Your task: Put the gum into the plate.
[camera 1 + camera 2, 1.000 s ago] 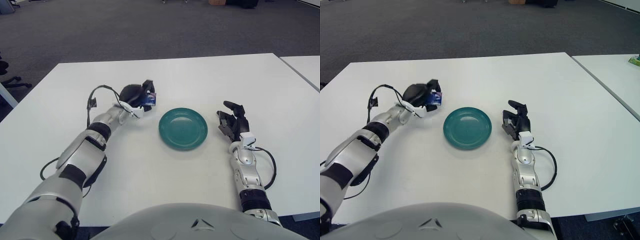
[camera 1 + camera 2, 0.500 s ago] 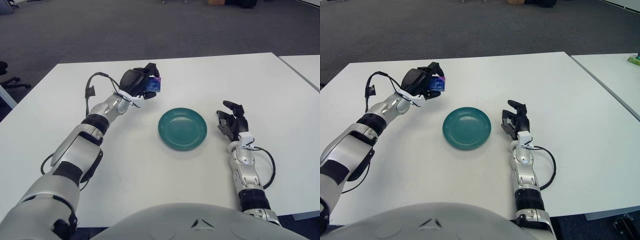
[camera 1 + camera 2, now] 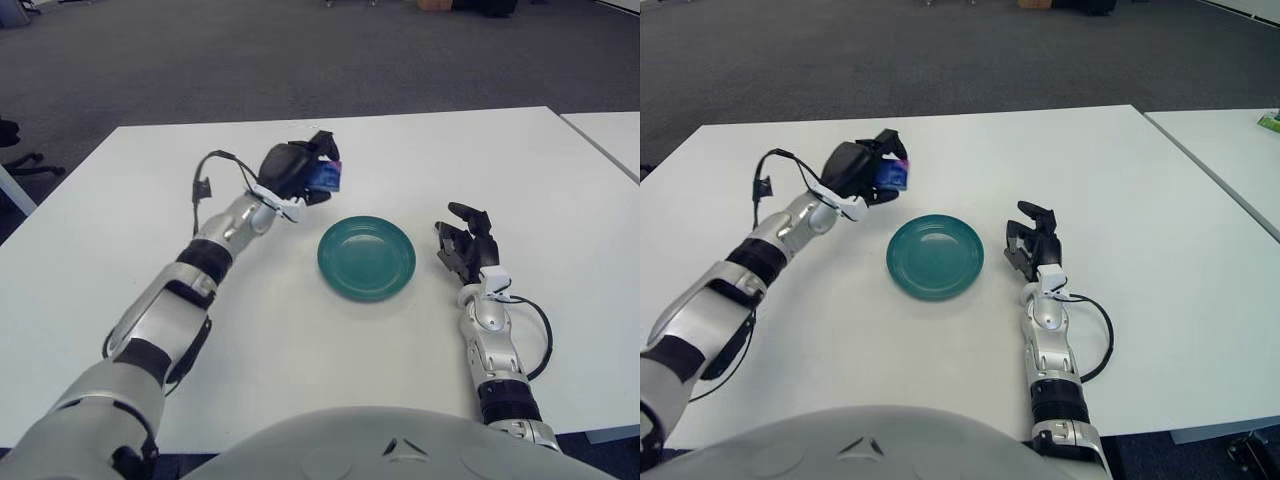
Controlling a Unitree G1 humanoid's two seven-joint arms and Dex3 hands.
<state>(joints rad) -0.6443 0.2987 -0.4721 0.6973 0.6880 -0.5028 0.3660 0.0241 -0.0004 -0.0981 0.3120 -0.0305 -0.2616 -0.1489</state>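
Note:
A small blue and purple gum pack (image 3: 325,177) is held in my left hand (image 3: 300,172), whose black fingers are shut on it, up off the white table (image 3: 330,150). The hand hangs just up and left of the round green plate (image 3: 367,257), short of its rim. The plate lies bare at the table's middle. My right hand (image 3: 466,245) shows to the right of the plate, fingers curled and holding nothing.
A second white table (image 3: 610,135) stands at the right edge, with a narrow gap between the two. Grey carpet (image 3: 250,50) lies beyond the far edge. A black cable (image 3: 205,175) loops off my left forearm.
My left hand has lifted the gum pack off the table and carried it right, toward the plate. The right hand has stayed in place.

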